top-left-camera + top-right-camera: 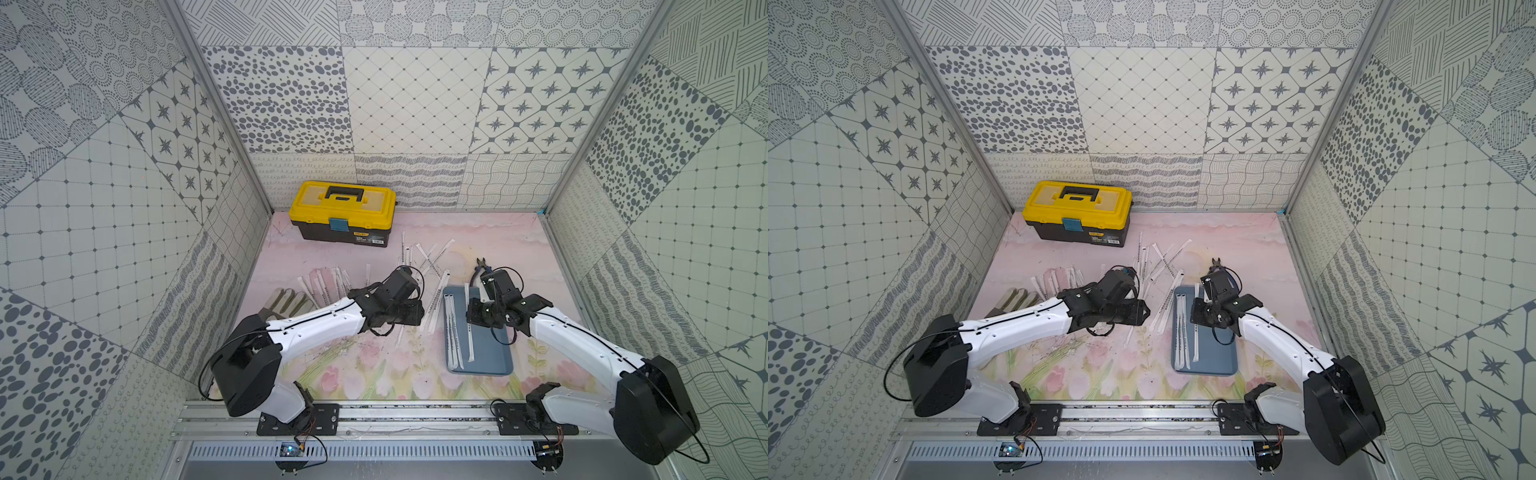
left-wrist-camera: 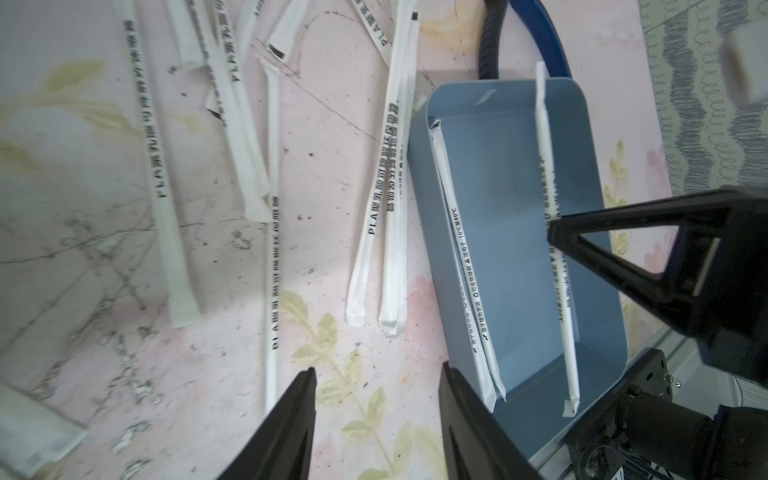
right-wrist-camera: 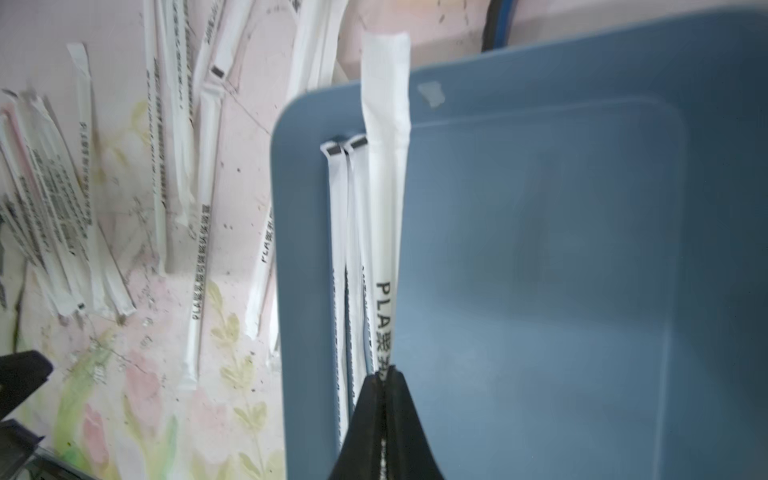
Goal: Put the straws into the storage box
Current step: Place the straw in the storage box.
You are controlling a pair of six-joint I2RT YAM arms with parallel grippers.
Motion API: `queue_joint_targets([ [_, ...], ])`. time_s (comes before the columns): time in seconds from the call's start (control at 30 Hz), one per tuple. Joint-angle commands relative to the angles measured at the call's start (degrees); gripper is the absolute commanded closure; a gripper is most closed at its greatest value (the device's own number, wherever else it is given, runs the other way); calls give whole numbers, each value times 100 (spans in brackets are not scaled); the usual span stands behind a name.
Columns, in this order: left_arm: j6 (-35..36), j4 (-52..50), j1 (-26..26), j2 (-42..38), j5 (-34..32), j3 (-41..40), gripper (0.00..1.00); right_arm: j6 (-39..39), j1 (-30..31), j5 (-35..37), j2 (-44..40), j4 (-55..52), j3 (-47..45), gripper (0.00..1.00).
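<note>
Top view: shallow blue-grey rectangular plastic tray (image 1: 494, 353) holds few thin white paper-wrapped straws (image 1: 451, 328); most lie on mat beside and beyond tray.
Left wrist: left gripper (image 2: 376, 370) open, empty, just beside tray.
Right wrist: right gripper (image 3: 384, 376) clamped on PLA-printed straw (image 3: 384, 187) over tray; far end overhangs tray rim.
Risk: released so, straw may perch on rim or tip out.

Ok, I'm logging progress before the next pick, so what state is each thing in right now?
left gripper: open, empty.
right gripper: shut on a straw over the storage box.
held straw: far end poking past the box rim.
storage box: holds three straws lying along one side.
loose straws: scattered outside the box.
toolbox: lid closed.
</note>
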Motion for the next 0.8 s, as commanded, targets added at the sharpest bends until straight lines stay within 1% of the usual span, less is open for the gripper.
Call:
queue_joint_targets([
  [0.0, -201, 434, -224, 629, 577, 366, 48, -634, 17, -187, 334, 271, -18, 93],
  [0.1, -115, 347, -225, 764, 544, 424, 49, -659, 17, -139, 666, 521, -59, 93],
  [0.23, -78, 319, -224, 762, 488, 379, 49, -533, 16, -266, 1074, 846, -124, 93],
  [0.4, -85, 327, -224, 754, 475, 338, 49, -191, 24, -304, 1287, 1223, -231, 92],
  [0.53, -59, 325, -224, 753, 472, 333, 49, -70, 26, -330, 1412, 1311, -262, 91],
  [0.63, -28, 289, -220, 709, 421, 333, 49, -59, 34, -211, 1359, 1208, -264, 86],
  [0.7, 44, 164, -209, 622, 283, 344, 49, -59, 81, -154, 1205, 979, -168, 80],
  [0.77, 153, -2, -127, 482, 147, 340, 49, 22, 251, -37, 904, 551, 70, 72],
])
